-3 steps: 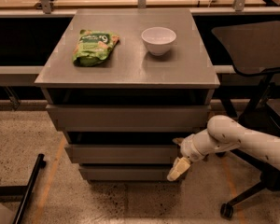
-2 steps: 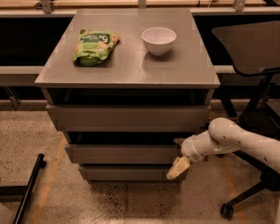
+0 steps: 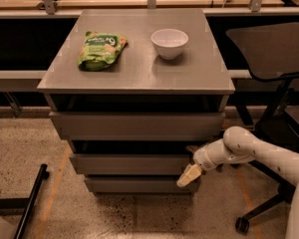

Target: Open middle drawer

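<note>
Far L, low down: a black bar (image 3: 29, 202) lies slanted on the speckled floor (image 3: 35, 148).

Centre-L: a grey cabinet (image 3: 134, 76) w/ a flat top stands in front of a dark shelf run. A green snack bag (image 3: 100, 50) lies flat on the L half of the top, well back from the front edge. A white bowl (image 3: 169, 43) stands upright on the R half, apart from the bag, approx level w/ it.

Below the top are 3 grey handleless fronts, stacked. The top drawer (image 3: 137, 126) looks widest, w/ a dark gap over it. The middle drawer (image 3: 129, 163) sits just under it, 2nd of the 3, its front a flat wide panel w/ a dark slot above. Its front stands a bit ahead of the bottom drawer (image 3: 139, 184), which is narrowest-looking and nearest the floor. No drawer interior shows.

Centre-R: the gripper (image 3: 189, 174) is at the R end of the middle drawer front, low, by the corner where that front meets the bottom one. It looks to be touching or just beside the panel edge. It is wide open, and has hold of nothing.

R: the white arm (image 3: 249, 151) reaches in from the R edge, bent at a rounded joint. Behind it stands a dark office chair (image 3: 269, 51), seat level w/ the cabinet top, one caster on the floor at lower R.
</note>
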`<control>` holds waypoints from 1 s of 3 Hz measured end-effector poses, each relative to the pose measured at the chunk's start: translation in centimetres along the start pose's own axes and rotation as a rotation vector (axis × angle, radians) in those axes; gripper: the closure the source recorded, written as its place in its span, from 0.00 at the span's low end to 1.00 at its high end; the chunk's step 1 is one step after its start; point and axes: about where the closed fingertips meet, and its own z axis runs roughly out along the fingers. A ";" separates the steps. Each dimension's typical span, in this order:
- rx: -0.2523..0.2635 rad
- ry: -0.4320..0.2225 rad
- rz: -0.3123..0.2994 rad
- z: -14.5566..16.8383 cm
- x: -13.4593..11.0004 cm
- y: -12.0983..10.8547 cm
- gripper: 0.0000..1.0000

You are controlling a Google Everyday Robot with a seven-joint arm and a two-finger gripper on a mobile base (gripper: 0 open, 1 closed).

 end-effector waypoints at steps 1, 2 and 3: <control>-0.015 -0.016 0.012 0.9 0.4 0.6 0.17; -0.037 -0.007 0.026 1.3 1.2 2.5 0.39; -0.043 0.001 0.029 1.3 1.3 3.2 0.62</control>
